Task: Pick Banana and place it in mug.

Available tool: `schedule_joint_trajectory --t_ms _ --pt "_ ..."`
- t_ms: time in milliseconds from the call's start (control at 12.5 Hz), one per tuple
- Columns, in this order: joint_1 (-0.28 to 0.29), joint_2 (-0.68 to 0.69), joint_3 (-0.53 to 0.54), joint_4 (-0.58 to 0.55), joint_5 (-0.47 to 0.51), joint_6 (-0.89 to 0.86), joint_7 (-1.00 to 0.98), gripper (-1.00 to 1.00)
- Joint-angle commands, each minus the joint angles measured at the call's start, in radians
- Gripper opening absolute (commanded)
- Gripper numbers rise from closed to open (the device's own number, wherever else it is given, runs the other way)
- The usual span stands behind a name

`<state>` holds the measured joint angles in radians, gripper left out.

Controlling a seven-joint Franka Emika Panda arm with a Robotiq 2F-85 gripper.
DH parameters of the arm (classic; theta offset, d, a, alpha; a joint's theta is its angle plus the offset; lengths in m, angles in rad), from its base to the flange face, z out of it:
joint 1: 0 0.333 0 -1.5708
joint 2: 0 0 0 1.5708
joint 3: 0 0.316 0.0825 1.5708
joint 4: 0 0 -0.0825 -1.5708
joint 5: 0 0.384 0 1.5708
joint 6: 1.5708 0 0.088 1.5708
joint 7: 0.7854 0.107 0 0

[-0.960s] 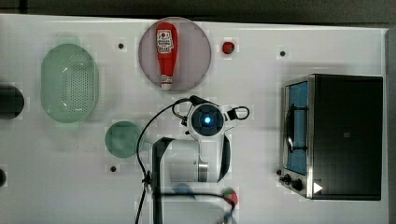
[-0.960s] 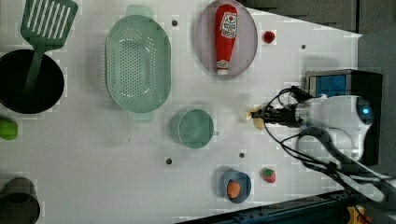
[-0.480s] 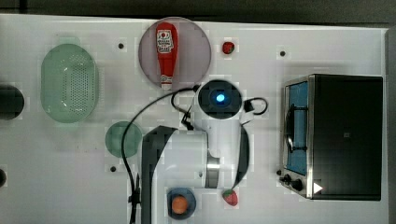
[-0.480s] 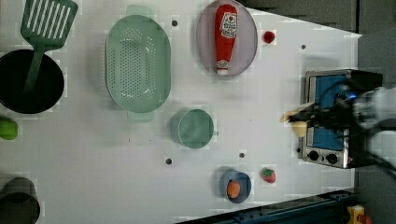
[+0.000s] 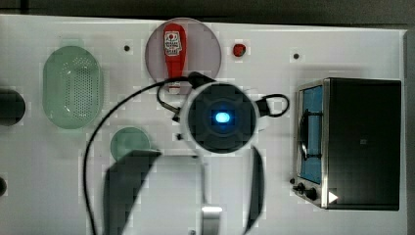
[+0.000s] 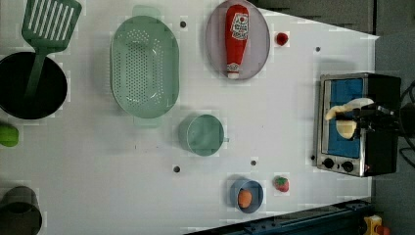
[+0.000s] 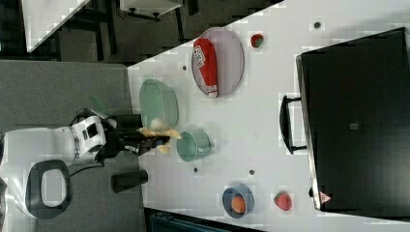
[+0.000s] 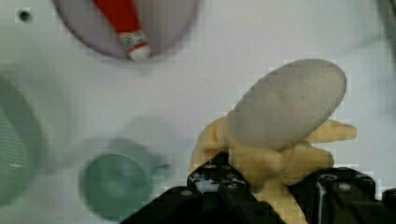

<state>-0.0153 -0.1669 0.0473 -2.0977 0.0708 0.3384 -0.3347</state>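
The banana [image 8: 286, 112], pale yellow with peel flaps spread, is pinched in my gripper [image 8: 270, 185], which is shut on it and held high above the table. The left view shows the banana [image 6: 346, 108] and the gripper [image 6: 353, 119] in front of the toaster oven. In the right view the banana [image 7: 161, 126] hangs in the gripper [image 7: 153, 138] just beside the teal-green mug [image 7: 193, 145]. The mug [image 6: 201, 134] stands upright mid-table, a dark green circle [image 5: 129, 143] from above, and it also lies to the left of the banana [image 8: 114, 184]. The arm's wrist hides the fingers in the top view.
A red ketchup bottle [image 6: 236, 40] lies on the pink plate [image 6: 259, 44], with a strawberry [image 6: 281, 38] nearby. The pale green colander [image 6: 144, 66], a black pot [image 6: 29, 93] with a spatula, a toaster oven [image 6: 359, 125], a blue dish [image 6: 246, 195] and another strawberry [image 6: 281, 183] surround the mug.
The arm has risen toward the top camera with the banana still held. In the left view the gripper has drifted right, from beside the mug to in front of the oven.
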Motion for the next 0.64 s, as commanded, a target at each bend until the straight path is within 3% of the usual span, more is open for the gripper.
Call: schedule_joint_trajectory --t_ms 80,320,640 --pt "0.063 0.079 0.135 -0.004 0.043 -0.017 0.255 -0.28" --pt "0.071 0.106 0.244 -0.034 0.043 0.058 0.477 -0.28" --pt "0.073 0.178 0.327 -0.151 0.043 0.306 0.577 -0.28"
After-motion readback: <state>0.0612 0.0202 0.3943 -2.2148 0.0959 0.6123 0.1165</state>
